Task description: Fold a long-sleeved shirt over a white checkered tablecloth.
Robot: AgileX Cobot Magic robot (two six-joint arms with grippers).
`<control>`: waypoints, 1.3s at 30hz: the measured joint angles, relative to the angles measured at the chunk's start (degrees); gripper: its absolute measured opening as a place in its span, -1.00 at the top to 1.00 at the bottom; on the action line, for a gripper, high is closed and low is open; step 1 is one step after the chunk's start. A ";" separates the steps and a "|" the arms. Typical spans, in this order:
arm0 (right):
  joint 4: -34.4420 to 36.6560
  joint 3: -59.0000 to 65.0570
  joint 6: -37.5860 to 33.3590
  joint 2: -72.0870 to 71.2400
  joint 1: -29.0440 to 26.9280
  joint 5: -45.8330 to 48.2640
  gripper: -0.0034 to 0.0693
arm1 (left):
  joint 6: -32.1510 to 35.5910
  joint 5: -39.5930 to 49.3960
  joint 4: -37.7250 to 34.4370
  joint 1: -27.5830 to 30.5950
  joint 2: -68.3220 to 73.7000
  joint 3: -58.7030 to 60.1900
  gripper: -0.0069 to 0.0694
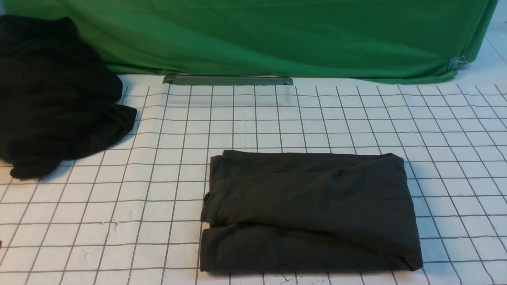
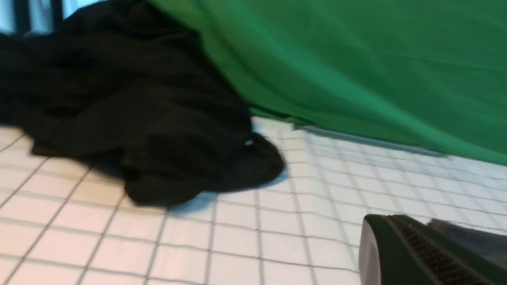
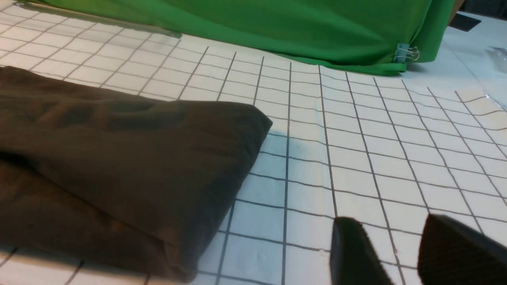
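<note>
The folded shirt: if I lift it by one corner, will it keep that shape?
Probably not. The long-sleeved shirt is soft cloth with loose, rumpled layers, so it would likely droop and unfold. Pushed across the white checkered tablecloth, it may bunch, and could drag the cloth's wrinkles too.

1. The folded long-sleeved shirt (image 3: 119,166) lies flat on the white checkered tablecloth (image 3: 376,158).
2. The right gripper (image 3: 400,245) hovers beside the shirt's corner, jaws apart, holding nothing.
3. A green backdrop (image 3: 277,27) hangs behind, pinned by a binder clip (image 3: 404,52).
</note>
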 joint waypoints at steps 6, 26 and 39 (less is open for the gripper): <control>0.00 0.00 0.00 0.00 0.00 0.00 0.23 | -0.03 3.86 1.16 2.74 0.00 0.04 0.82; 0.00 0.00 0.00 0.00 0.00 0.06 0.23 | -0.07 7.34 2.88 0.21 -0.05 0.04 0.81; 0.00 0.00 0.00 0.00 0.00 -0.02 0.23 | -0.07 7.34 2.88 0.21 -0.05 0.04 0.81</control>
